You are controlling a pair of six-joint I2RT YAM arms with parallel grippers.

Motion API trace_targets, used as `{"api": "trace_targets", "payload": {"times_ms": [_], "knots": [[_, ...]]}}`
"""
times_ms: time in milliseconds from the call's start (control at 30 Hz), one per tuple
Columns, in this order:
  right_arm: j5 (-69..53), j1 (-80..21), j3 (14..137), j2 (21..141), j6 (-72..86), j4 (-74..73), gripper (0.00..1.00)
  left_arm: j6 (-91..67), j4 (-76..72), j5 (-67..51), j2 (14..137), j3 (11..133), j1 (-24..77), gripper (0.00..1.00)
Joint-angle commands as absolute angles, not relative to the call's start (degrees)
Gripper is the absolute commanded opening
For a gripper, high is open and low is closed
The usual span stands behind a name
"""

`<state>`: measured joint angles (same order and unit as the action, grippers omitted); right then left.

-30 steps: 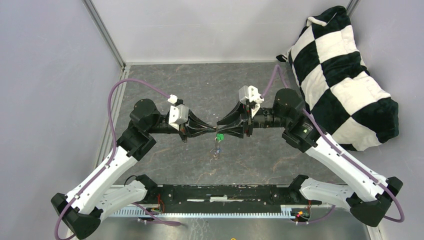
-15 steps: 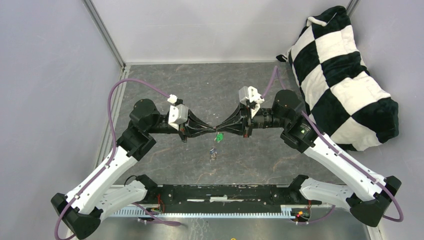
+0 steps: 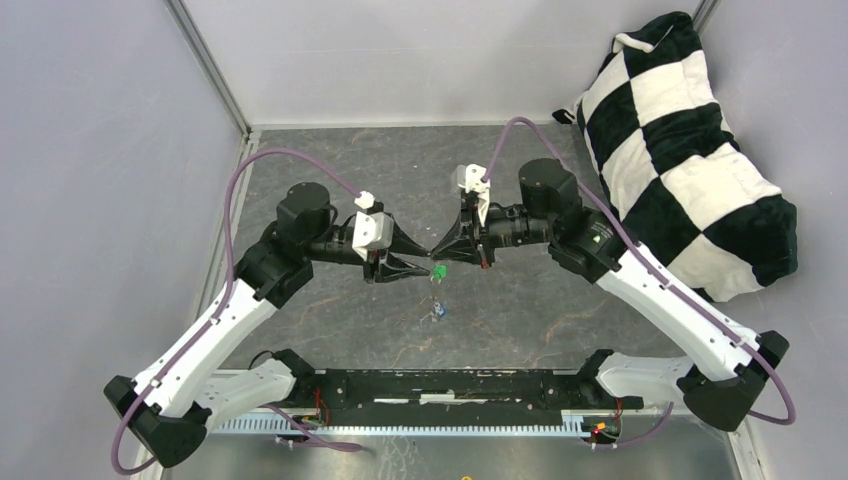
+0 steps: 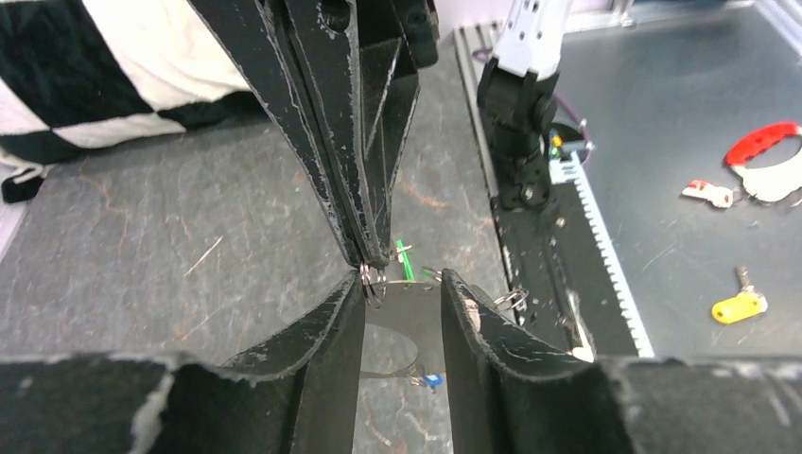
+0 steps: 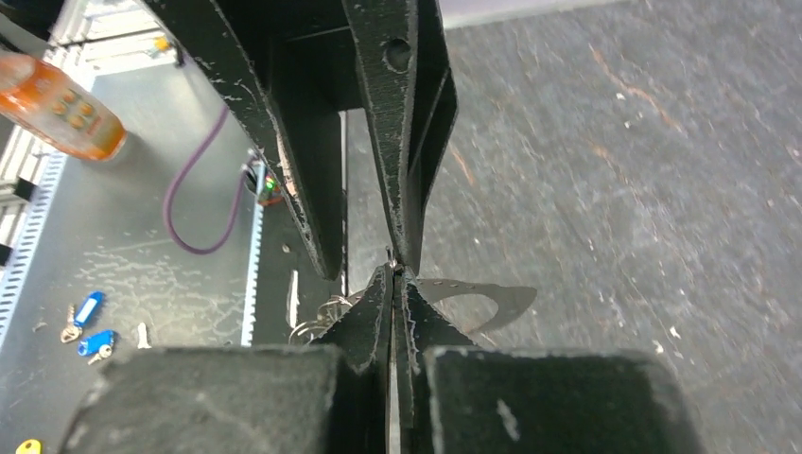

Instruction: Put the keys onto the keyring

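Grey keyring (image 3: 435, 292) pinched by closed right hand (image 5: 394, 274) mid-table; left hand (image 4: 402, 284) open alongside; table (image 3: 330, 170) edges well apart.

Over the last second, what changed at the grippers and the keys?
The right gripper closed on the keyring; the left gripper opened and let it go. The left arm and right arm swung their elbows inward. The grippers still meet at the same spot, the green key and blue key still hang below, and the checkered pillow has not moved.
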<state>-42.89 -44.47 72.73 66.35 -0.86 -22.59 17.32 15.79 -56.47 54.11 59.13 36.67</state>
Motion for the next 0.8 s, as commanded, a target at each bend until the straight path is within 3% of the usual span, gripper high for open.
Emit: {"api": "trace_targets", "payload": {"times_ms": [0, 167, 533, 767], "knots": [[-35.42, -45.13, 79.08, 68.3, -7.14, -33.66, 0.0, 30.99, 29.41, -55.01, 56.27, 64.07, 36.74, 0.4], [-28.47, -48.56, 83.85, 71.83, -9.62, -39.97, 0.0, 34.45, 31.26, -51.37, 57.77, 64.77, 36.76, 0.3], [-21.45, -55.06, 90.08, 77.09, -9.67, -42.57, 0.0, 39.26, 34.07, -51.02, 57.89, 63.02, 36.85, 0.28], [-21.82, -56.9, 92.9, 79.81, -9.67, -43.09, 0.0, 45.46, 38.09, -50.85, 57.24, 62.75, 36.83, 0.03]]}}
